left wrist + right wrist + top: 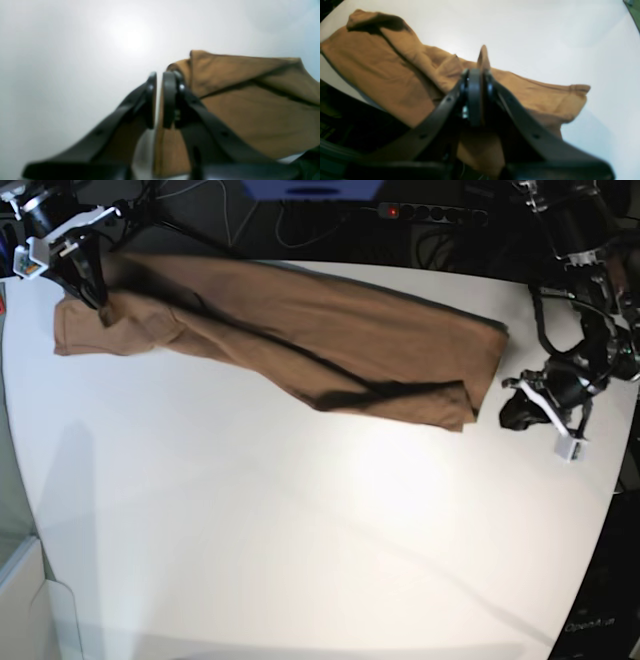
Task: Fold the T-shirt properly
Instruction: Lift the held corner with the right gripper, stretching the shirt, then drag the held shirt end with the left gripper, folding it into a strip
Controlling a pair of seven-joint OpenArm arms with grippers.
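**A:** T-shirt (pixel 300 340) placement first. Where did it lie?

**B:** It was stretched in a long folded band across the far part of the white table (pixel 300 560), running from the far left corner in the base view down toward the right side. It was tan-brown and plain, with a dark crease along its length.

**A:** And the right gripper (pixel 480 75)?

**B:** It sat at the far left end of the cloth in the base view. In its wrist view the jaws were pressed together on a thin ridge of the tan fabric, which stuck up just above the tips. So it was clamped on the T-shirt.

**A:** The left gripper (pixel 159 85)?

**B:** It was at the other end, near the table's right edge in the base view, just beside the cloth's right end. In its wrist view a narrow slit showed between the black pads (pixel 170 100). Tan fabric showed behind and below the jaws, and the view was blurred, but the jaws were slightly parted, with no cloth caught between them.

**A:** Were the two arms close?

**B:** No, they were well apart, one at each end of the shirt.
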